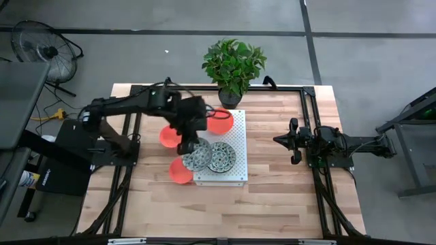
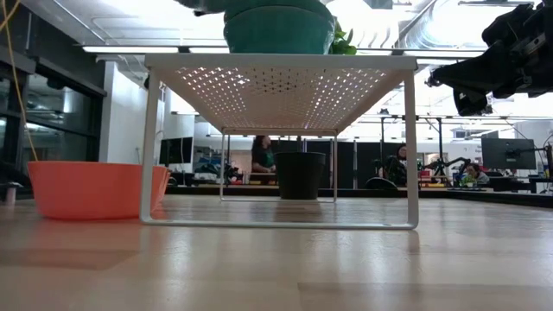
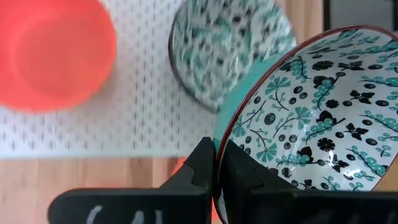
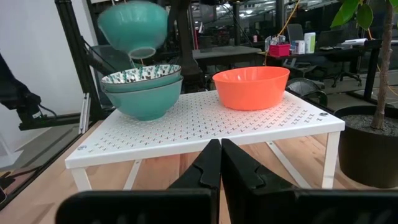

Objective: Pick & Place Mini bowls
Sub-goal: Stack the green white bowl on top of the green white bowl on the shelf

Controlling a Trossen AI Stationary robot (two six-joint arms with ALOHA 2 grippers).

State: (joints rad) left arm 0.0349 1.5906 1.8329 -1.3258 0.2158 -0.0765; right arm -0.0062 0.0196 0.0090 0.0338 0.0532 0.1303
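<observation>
Left end effector [image 3: 214, 163] clenched on the rim of a patterned mini bowl [image 3: 317, 118], carried tilted over the white perforated rack [image 1: 231, 173].
Near the middle of the high view, that bowl hangs above the stack of patterned bowls [image 4: 143, 90] already on the rack, with one orange bowl [image 4: 251, 86] on the rack's far part and two orange bowls [image 1: 169, 135] on the desk [image 1: 272, 204] at the rack's left edge. Risk, as I judge it: a thin rim pinch on a tilted bowl could slip, or it could knock the stack (glazed rims slide). Right end effector [image 4: 216, 163] waits closed at centre right.
</observation>
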